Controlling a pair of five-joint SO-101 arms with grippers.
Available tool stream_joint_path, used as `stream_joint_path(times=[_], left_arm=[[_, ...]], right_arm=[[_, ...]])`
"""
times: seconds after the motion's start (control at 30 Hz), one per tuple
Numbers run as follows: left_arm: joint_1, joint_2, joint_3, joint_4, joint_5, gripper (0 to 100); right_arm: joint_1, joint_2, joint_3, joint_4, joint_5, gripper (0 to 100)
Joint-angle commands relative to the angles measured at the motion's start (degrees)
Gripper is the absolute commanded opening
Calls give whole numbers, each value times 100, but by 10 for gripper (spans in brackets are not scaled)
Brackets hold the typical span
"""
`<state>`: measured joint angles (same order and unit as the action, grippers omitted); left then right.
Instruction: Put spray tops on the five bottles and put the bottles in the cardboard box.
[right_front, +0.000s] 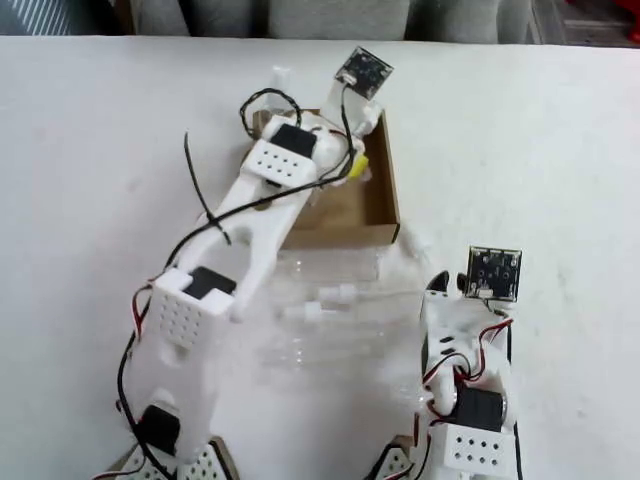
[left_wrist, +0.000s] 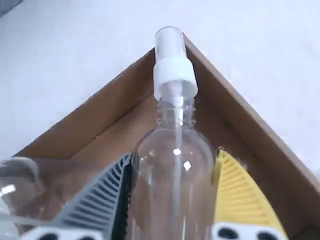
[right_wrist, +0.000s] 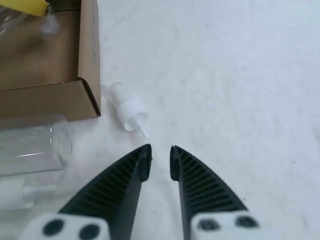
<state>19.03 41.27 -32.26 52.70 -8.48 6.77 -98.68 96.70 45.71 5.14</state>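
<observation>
Here, bottle (left_wrist: 172, 195) in left claw (left_wrist: 173, 156), over cardboard box (left_wrist: 85, 117)

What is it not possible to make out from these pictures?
- High view: the left arm covers much of the cardboard box, so bottles inside cannot be counted.
- High view: the clear bottles on the white table blend into it; number unclear.
- Left wrist view: the held bottle has its base cut off by the picture's edge.
- Right wrist view: the bottle beside the box is cut off by the edge.
</observation>
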Motion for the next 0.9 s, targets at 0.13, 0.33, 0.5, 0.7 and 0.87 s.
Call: stream_joint_path(times=[0.13,0.33,0.5,0.7,0.87], left_arm=[[-4,-549,-378,44,492,20],[13,-989,-211,176,501,20],[127,-1807,475,105,510,20],[321,-2686,1820,-571,510,20],[382,-3662,3147,-1178,510,20]], right_arm=[[-40,-4,44,-4,62,52],[-40,-4,44,-4,62,52],[-40,-4,44,-4,62,52],[-22,-4,44,4,62,52],[-22,-4,44,13,62,52]])
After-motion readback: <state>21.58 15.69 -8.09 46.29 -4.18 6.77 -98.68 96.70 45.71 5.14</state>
